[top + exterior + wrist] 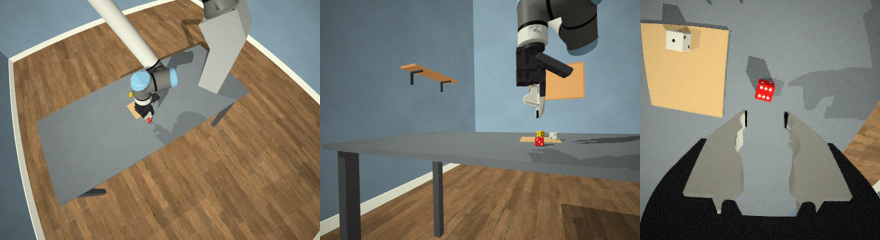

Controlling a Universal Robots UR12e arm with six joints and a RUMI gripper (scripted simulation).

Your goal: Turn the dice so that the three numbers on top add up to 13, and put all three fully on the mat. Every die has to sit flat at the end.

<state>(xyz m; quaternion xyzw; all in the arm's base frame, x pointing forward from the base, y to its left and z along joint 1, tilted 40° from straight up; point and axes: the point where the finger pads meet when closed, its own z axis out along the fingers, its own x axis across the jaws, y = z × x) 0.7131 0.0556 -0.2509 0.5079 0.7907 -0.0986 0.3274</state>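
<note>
Blue walls surround the grey desk (98, 139) (475, 152) (765, 185), where the claw (149, 115) (538, 116) (765, 112), partly open and gripping nothing, hangs above the red die (149, 120) (539, 141) (765, 90) off the mat (132, 109) (526, 139) (687, 82), the yellow die's (131, 94) (540, 133) top unreadable.

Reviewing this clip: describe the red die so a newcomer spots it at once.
On the grey table, look for the tan mat. Just off the mat, below the gripper, sits the red die. It is the only red one; its neighbours are white and yellow.
</note>
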